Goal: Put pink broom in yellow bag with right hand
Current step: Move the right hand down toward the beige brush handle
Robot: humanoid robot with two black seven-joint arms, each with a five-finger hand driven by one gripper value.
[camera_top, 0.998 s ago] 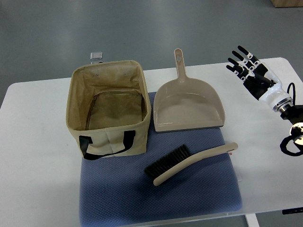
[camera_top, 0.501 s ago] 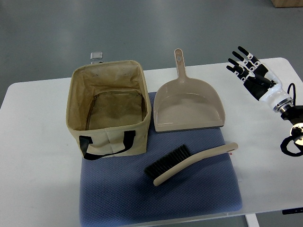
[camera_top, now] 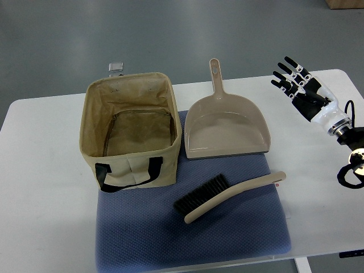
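Table bottom left corner cropped; right arm [camera_top: 347, 142] cut off.

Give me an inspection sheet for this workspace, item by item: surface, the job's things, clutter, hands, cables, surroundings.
Surface: white table with a blue mat laid on it.
Job's things: brush lies on the mat, bristles toward the left, handle toward the right; open bag stands at the mat's left rear corner, nothing seen inside it.
Clutter: dustpan lies right of the bag, handle pointing away, front edge on the mat.
Hands: right hand over the table's right rear, fingers spread, holding nothing, well clear of the brush; left hand not in view.
Cables: black cable loops by the right wrist at the picture's edge.
Surroundings: grey floor; a small metal piece shows behind the bag.
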